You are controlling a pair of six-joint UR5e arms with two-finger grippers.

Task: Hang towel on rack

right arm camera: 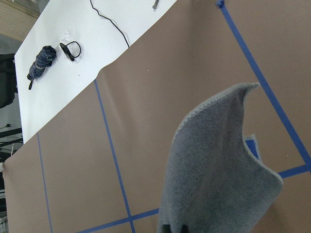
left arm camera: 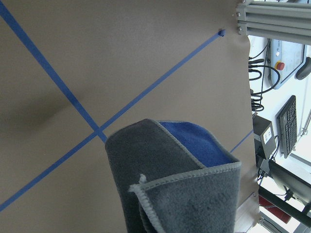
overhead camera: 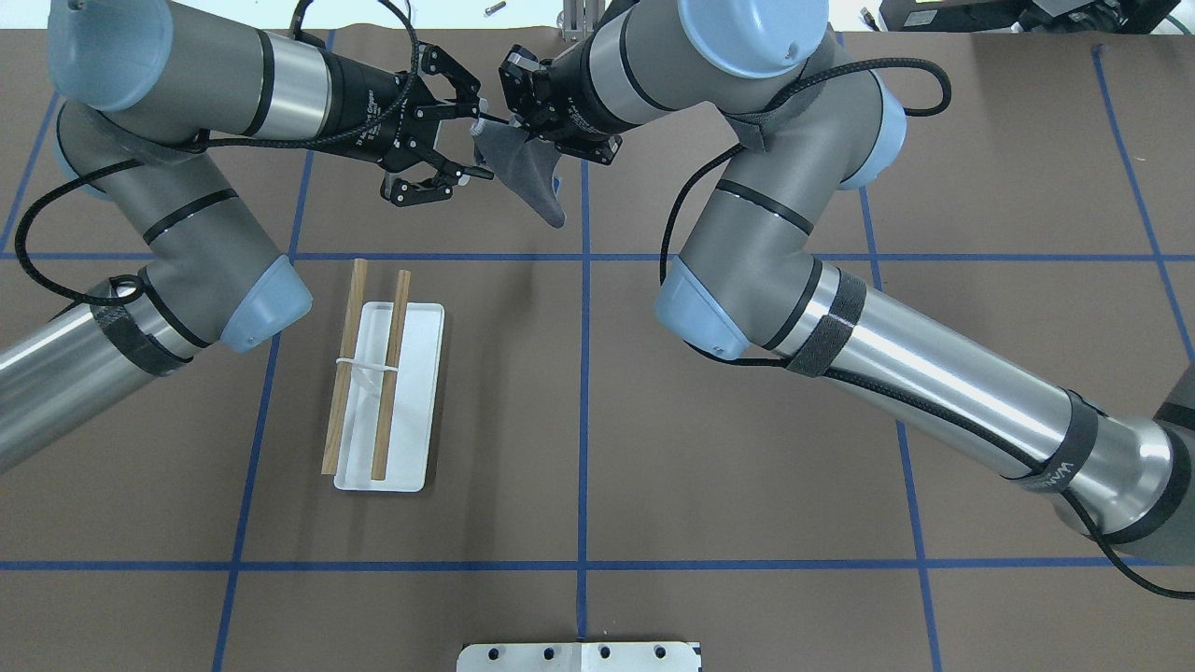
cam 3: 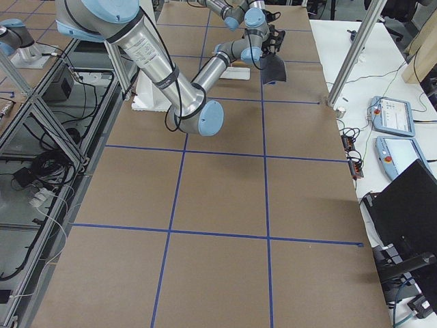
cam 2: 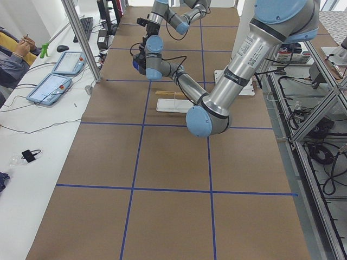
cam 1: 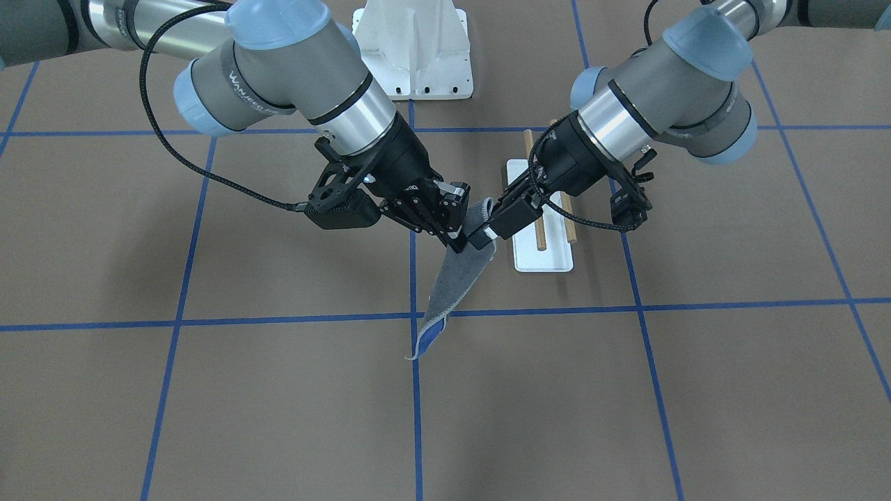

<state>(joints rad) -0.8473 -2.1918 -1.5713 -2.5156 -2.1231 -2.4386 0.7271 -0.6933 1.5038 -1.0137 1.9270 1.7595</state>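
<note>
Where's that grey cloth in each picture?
Front-facing: towel hanging at centre.
Overhead: towel top centre.
Left side: too small to tell.
Right side: towel, dark patch near top.
Left wrist: towel bottom centre.
Right wrist: towel lower right.
Shared landmark: blue tape lines.

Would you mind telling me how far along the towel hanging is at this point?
Done: the towel is picked up, dangling from the right gripper, which is shut on its top edge. In hand: the left gripper, apparently open, sits at that same edge. Left: draping it over the rack, whose two dowels are bare.
</note>
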